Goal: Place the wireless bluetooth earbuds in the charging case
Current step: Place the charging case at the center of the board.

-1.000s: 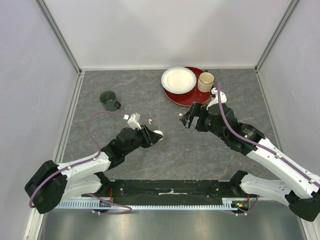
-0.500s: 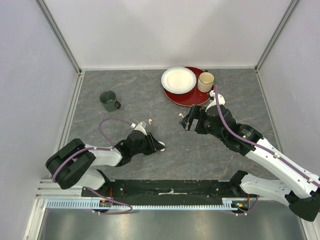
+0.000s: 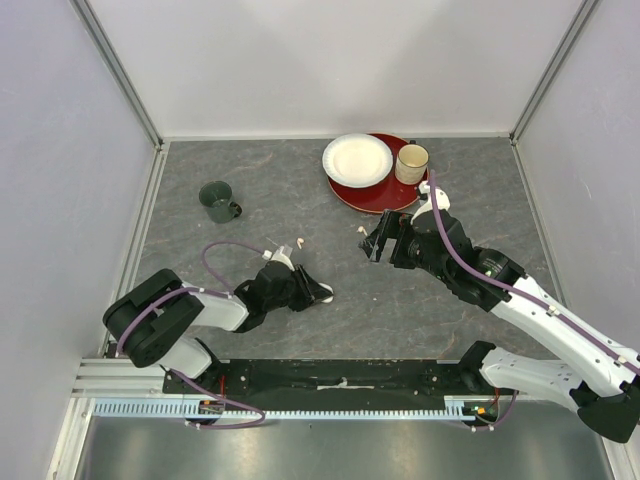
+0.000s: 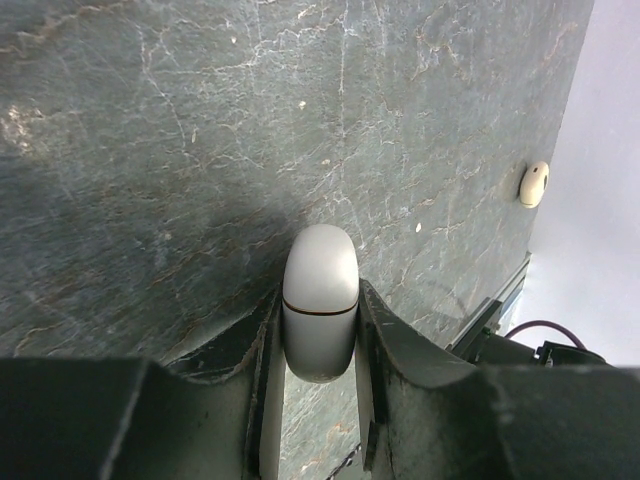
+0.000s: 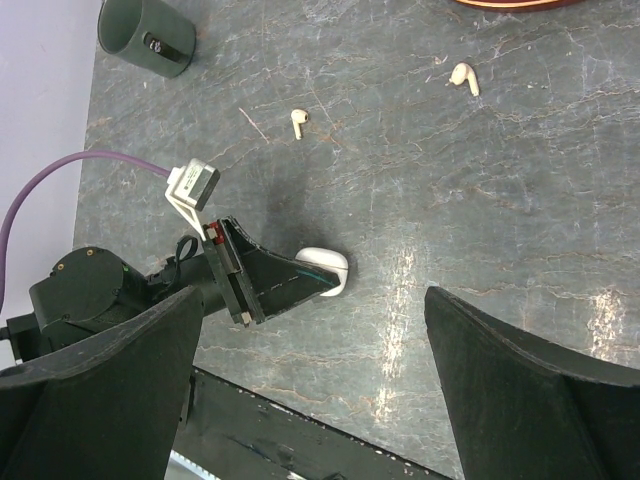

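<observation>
- Pinching the charging case (image 4: pixel 320 262) by its two long sides, the left gripper (image 4: pixel 319 300) has its fingers pressed in on the white shell. The case lies low on the grey table (image 3: pixel 400 300). That hold probably steadies it so the other arm can work on it.
- The case's seam reads as a thin closed line, so the lid looks shut. My judgement is that it must be opened before any bud can go in.
- The right gripper (image 3: pixel 377 241) hangs above the table, up and to the right of the case. Its fingers (image 5: pixel 110 400) are spread wide and nothing is between them, so it looks ready to come down on a bud.
- Two of the wireless bluetooth earbuds show loose on the table, and neither is in the case. One earbud (image 5: pixel 297 122) lies a little beyond the case on its far side. The second earbud (image 5: pixel 463 77) lies farther off, beyond the case and to its right, near the right gripper.
- Well beyond the case stand a dark green mug (image 3: pixel 218 200), and a red plate (image 3: pixel 375 195) with a white plate (image 3: pixel 357 160) and a beige mug (image 3: pixel 411 162) on it. None of these is part of the job.
- Against the frame a second ago, the left gripper has come down toward the table. The case has come down with it. The right gripper has barely shifted.
</observation>
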`<state>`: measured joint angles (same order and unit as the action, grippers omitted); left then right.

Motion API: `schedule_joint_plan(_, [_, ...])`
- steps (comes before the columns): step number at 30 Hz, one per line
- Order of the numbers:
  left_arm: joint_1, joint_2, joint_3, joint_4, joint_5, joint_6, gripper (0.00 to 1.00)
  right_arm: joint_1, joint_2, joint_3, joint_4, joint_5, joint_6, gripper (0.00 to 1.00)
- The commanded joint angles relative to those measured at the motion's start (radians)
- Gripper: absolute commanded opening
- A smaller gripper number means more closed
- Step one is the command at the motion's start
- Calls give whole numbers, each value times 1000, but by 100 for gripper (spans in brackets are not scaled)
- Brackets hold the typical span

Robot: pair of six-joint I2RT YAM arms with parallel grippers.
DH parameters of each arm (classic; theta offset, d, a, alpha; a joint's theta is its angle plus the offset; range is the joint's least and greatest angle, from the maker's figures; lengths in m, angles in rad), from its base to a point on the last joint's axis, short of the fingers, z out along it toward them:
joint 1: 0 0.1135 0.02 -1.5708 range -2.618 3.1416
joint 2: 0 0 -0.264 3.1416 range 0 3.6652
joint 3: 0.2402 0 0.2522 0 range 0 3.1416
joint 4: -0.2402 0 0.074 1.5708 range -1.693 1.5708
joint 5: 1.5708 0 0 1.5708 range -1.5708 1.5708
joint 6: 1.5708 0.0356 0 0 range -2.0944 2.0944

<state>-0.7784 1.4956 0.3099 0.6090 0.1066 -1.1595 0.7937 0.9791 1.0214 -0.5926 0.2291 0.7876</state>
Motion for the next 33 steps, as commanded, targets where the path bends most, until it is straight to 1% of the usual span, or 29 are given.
schedule_joint_plan(1, [-10,-4,-8,-73,-11,-37,34,-2,0,-4,8,-2,-10,98])
schedule_joint_plan(4, [-19,-31,9,-136,-34,-25,37,-2,0,-4,7,-5,-11,98])
schedule_joint_plan(6, [-22,-57,31,-215,-57,-14,38,-2,3,-7,4,-5,-16,98])
schedule_joint_plan(7, [-24,-64,37,-236,-64,-9,46,-2,4,-7,2,-4,-14,98])
schedule_joint_plan(9, [-27,-86,49,-287,-87,0,52,-1,7,-10,2,-7,-16,98])
schedule_joint_plan(15, [-28,-118,69,-371,-104,18,54,-1,15,-6,2,-7,-19,98])
schedule_joint_plan(20, [-35,-167,84,-463,-169,43,57,-4,18,0,-13,24,-16,98])
schedule_joint_plan(23, [-39,-218,97,-526,-218,87,64,-17,45,29,-58,49,-43,98])
schedule_joint_plan(24, [-39,-230,101,-549,-231,95,66,-33,56,40,-71,50,-51,98])
schedule_joint_plan(27, [-41,-290,123,-649,-278,118,67,-62,98,68,-139,84,-47,98])
schedule_joint_plan(28, [-39,-332,132,-699,-291,124,67,-73,105,72,-176,122,-36,98])
schedule_joint_plan(30, [-39,-379,138,-736,-329,138,68,-114,118,75,-197,142,-16,98])
schedule_joint_plan(31, [-41,-437,146,-773,-356,142,68,-128,121,74,-216,148,-8,98])
schedule_joint_plan(33, [-41,-498,156,-817,-392,159,68,-189,125,62,-225,147,4,98])
